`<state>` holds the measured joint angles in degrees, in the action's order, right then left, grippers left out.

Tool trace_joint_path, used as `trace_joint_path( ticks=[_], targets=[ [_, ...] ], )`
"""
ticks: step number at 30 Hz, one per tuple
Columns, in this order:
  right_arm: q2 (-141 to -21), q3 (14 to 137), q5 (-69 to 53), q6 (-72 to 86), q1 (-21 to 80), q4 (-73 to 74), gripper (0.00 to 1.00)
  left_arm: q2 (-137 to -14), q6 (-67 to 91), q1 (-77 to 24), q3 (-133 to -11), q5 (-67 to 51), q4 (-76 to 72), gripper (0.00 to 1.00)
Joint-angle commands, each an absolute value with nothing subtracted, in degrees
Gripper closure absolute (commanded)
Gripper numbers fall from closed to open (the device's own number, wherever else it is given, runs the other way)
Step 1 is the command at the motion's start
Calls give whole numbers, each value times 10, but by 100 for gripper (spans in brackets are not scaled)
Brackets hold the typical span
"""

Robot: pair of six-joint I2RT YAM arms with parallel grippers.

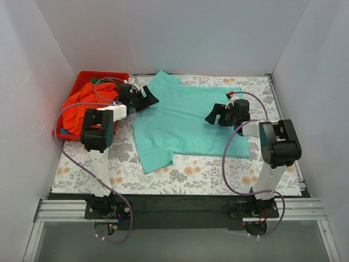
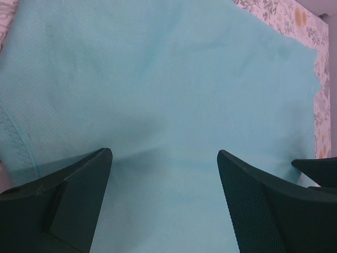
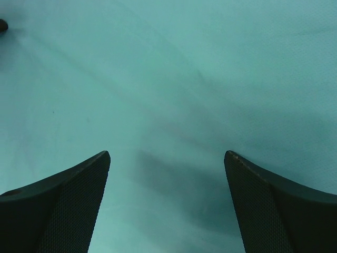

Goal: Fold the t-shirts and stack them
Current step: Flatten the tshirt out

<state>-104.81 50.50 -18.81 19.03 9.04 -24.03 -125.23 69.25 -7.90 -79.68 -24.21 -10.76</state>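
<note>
My left gripper [image 1: 148,100] and right gripper [image 1: 212,117] hang spread and empty over the teal shirt [image 1: 185,123], which lies flat mid-table; the orange shirt [image 1: 90,101] sits in the bin [image 1: 103,75]. My worry: a shallow pinch takes one layer only, or dragging bunches the cloth and skews the fold

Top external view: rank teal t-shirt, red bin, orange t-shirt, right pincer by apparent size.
1. teal t-shirt, spread flat
2. red bin
3. orange t-shirt, bunched in the bin, nearly filling it, so close to 2
4. right pincer
</note>
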Motion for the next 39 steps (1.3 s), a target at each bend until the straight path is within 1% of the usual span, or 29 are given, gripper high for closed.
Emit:
trace_joint_path(
  ticks=[1, 5, 9, 15, 22, 27, 30, 34, 39],
  targets=[
    [-1077, 537, -205, 200, 93, -219, 5, -1297, 667, -72, -831, -221, -23, 19],
    [-1089, 555, -205, 201, 97, -219, 5, -1316, 657, -69, -877, -214, -9, 19],
    [-1082, 560, -202, 200, 98, -219, 5, -1317, 647, -70, -890, -210, -5, 19],
    [-1020, 538, -184, 186, 112, -220, 4, -1254, 627, -80, -861, -178, -17, 19],
    [-925, 474, -164, 183, 124, -221, 4, -1105, 609, -111, -756, -107, -66, 19],
    [-842, 406, -132, 179, 126, -219, 5, -1003, 620, -133, -650, -55, -68, 19],
    [-806, 363, -119, 179, 126, -214, 5, -965, 631, -148, -578, -21, -61, 20],
    [-759, 303, -105, 179, 126, -197, 5, -898, 657, -177, -497, 42, -34, 23],
    [-670, 251, -85, 188, 126, -177, 5, -804, 694, -206, -403, 94, -5, 31]
  ],
)
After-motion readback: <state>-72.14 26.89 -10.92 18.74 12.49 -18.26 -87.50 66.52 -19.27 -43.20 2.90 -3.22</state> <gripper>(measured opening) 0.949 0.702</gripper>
